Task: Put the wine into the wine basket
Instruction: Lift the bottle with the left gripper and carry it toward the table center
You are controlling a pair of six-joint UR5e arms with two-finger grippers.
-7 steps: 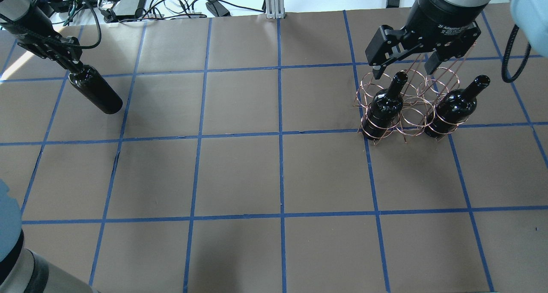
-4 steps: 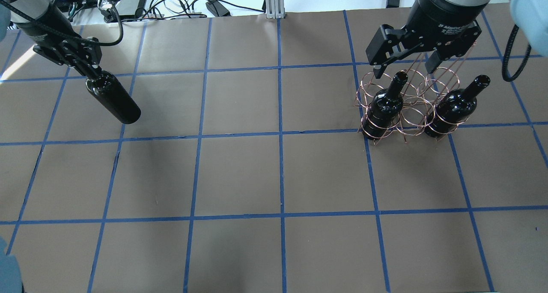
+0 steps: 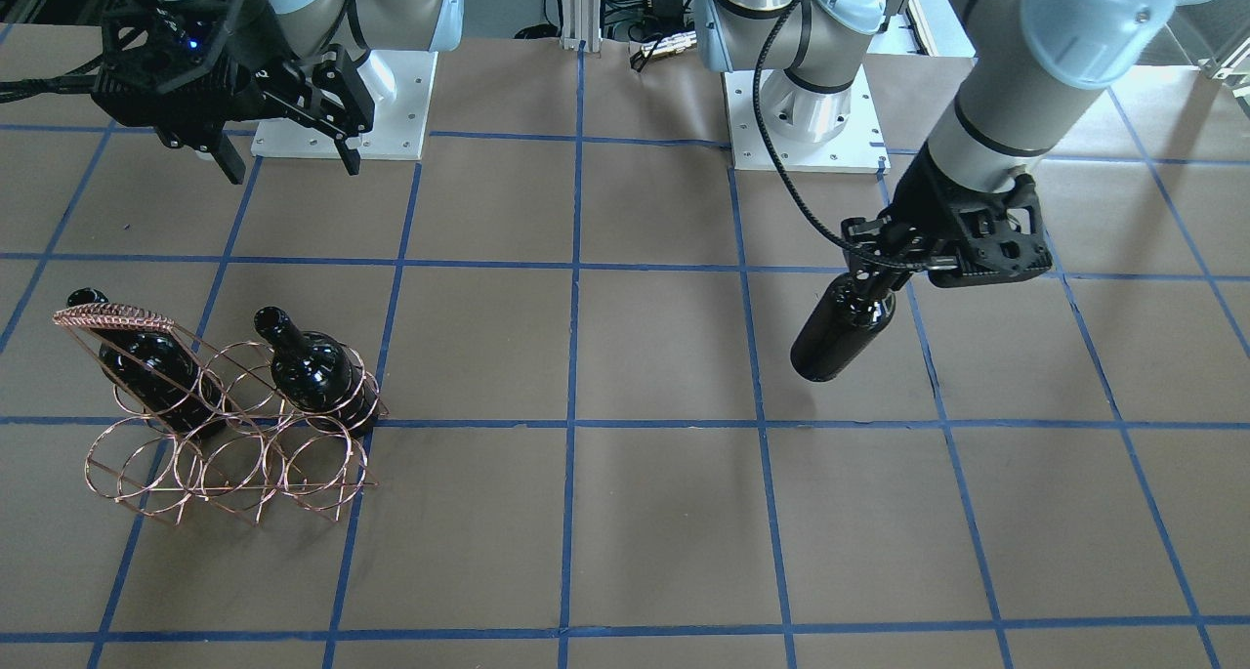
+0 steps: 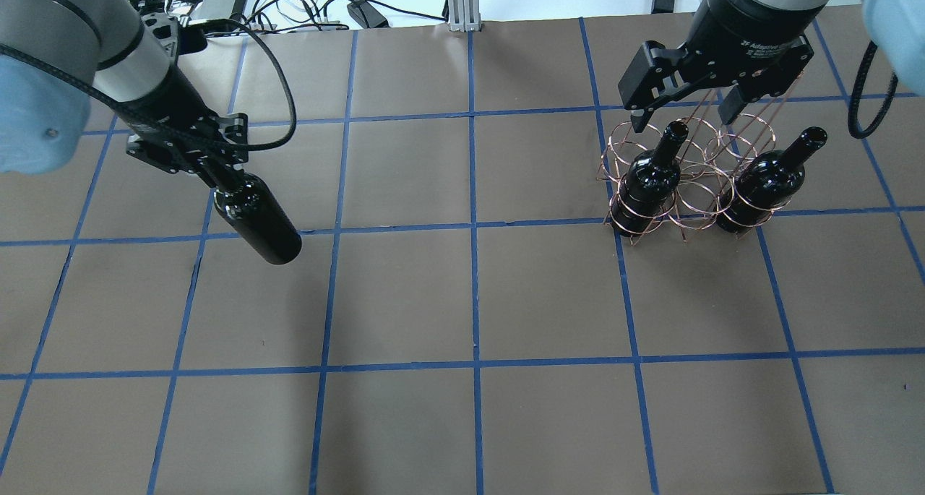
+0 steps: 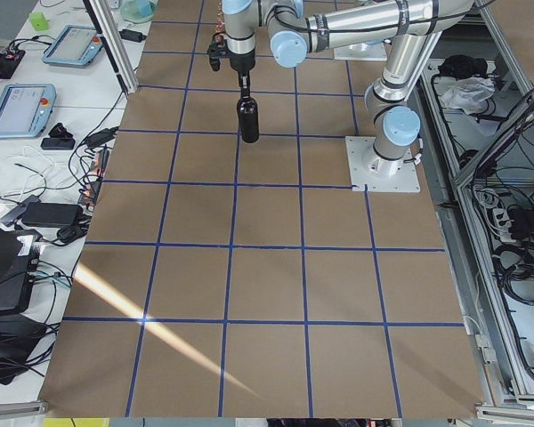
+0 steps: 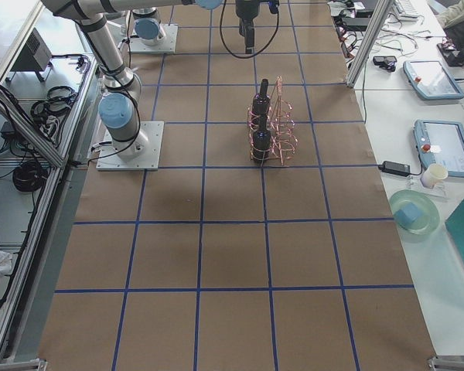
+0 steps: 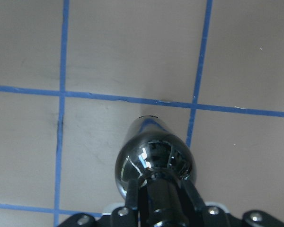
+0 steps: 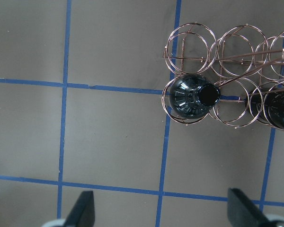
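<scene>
My left gripper [image 4: 219,179] is shut on the neck of the wine [image 4: 259,222], a dark glossy bottle. The bottle hangs clear above the table at the left, base down and upright. The left wrist view shows the wine's shoulder [image 7: 154,158] between the fingers. The wine basket [image 4: 695,189], a copper wire rack, stands at the far right with two dark bottles [image 4: 650,181] [image 4: 769,177] in its near loops. My right gripper [image 4: 681,119] is open and empty above the basket's left edge. The basket also shows in the front-facing view [image 3: 181,451].
Brown paper with a blue tape grid covers the table [image 4: 470,300]. Cables and boxes [image 4: 289,3] lie beyond the far edge. The arm bases [image 3: 801,112] stand on the robot's side.
My left arm has carried the wine to the right and nearer, toward the table's middle. The right gripper and the basket have not moved.
</scene>
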